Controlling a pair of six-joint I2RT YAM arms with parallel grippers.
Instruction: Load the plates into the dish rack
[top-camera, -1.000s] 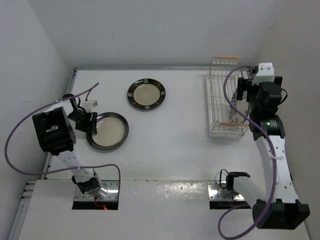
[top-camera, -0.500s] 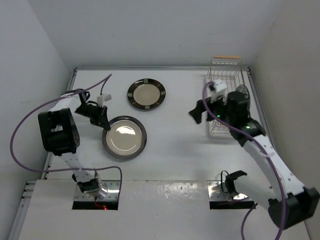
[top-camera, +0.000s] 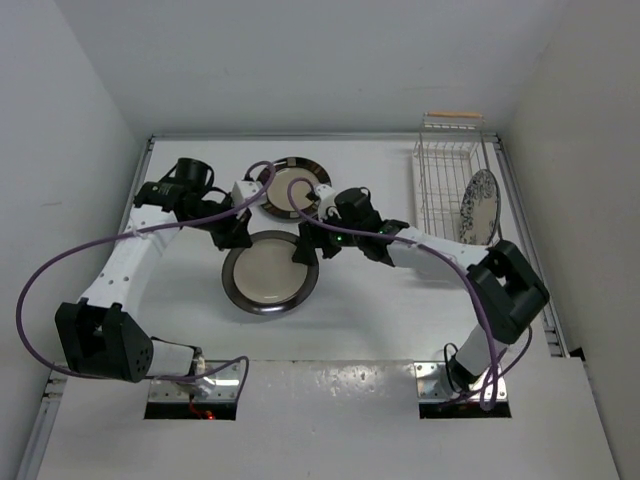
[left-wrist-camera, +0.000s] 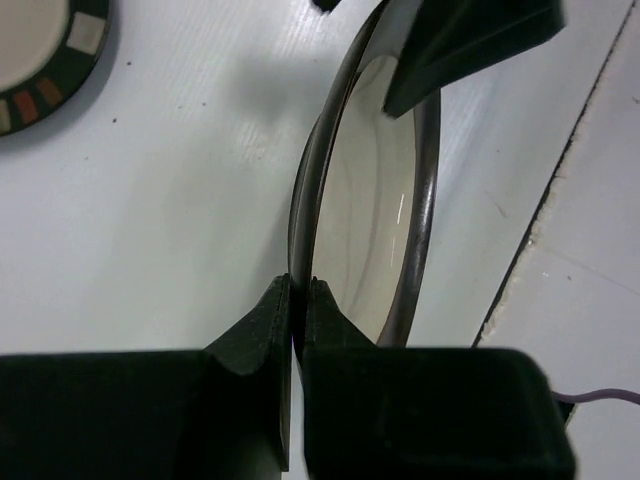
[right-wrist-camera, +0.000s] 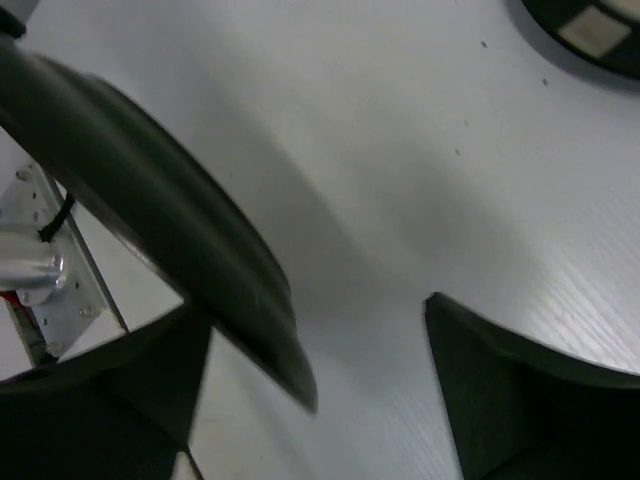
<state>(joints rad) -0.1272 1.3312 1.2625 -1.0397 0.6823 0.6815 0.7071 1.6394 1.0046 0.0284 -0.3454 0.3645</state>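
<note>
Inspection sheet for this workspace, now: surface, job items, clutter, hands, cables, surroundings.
Surface: white table, a few small dark specks.
Job's things: brown-rimmed plate between both hands; block-rimmed plate flat behind it; floral plate standing on edge in the dish rack.
Clutter: nothing seen.
Hands: left hand shut on the brown-rimmed plate's rim; right hand open, the plate's opposite rim between its fingers.
Cables: purple cables loop off both arms; one arcs over the block-rimmed plate in the top view.
Surroundings: plain white walls on three sides.
</note>
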